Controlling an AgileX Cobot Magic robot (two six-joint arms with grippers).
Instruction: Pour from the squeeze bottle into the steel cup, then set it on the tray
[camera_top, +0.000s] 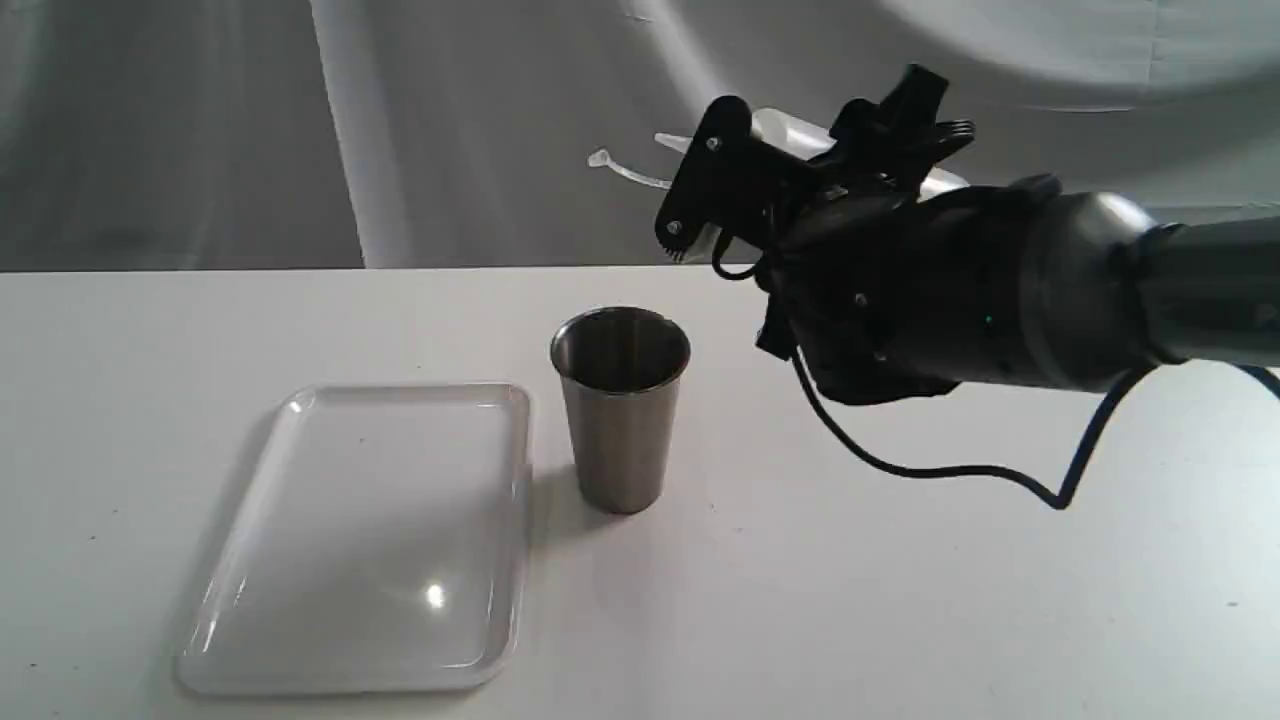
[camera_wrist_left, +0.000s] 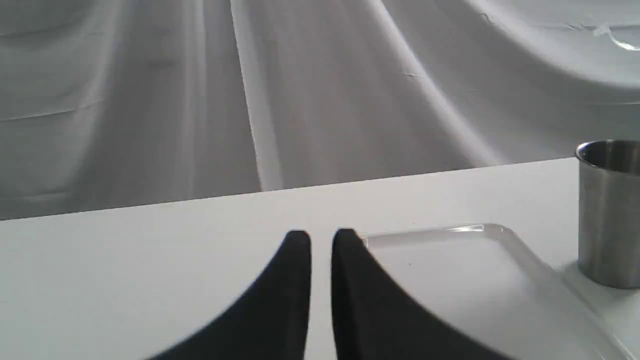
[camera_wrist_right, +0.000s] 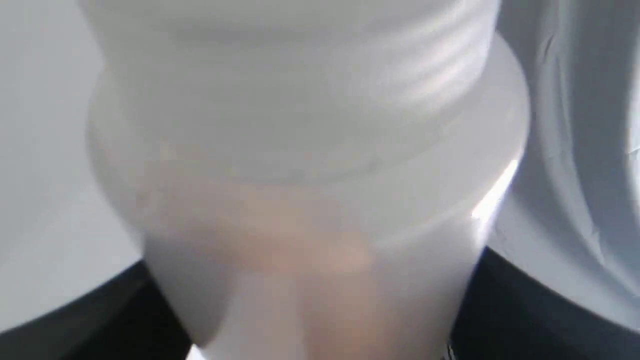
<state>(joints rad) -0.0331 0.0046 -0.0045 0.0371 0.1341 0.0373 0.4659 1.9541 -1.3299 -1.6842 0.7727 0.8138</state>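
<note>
The squeeze bottle (camera_top: 792, 128) is tipped almost level in the air, up and to the right of the steel cup (camera_top: 622, 420). Its cone nozzle (camera_top: 672, 141) and cap strap (camera_top: 622, 170) point left, short of the cup's rim. My right gripper (camera_top: 722, 172) is shut on the bottle. The right wrist view is filled by the bottle (camera_wrist_right: 310, 165), with a faint amber tint low in it. The cup stands upright just right of the tray (camera_top: 370, 540), which has nothing on it. My left gripper (camera_wrist_left: 321, 239) is shut on nothing, high over the table beside the tray (camera_wrist_left: 450, 280).
A white table (camera_top: 900, 600) carries everything, with a draped grey cloth (camera_top: 300, 120) behind it. The right arm's black cable (camera_top: 940, 468) hangs down close to the tabletop. The cup (camera_wrist_left: 607, 215) shows at the edge of the left wrist view.
</note>
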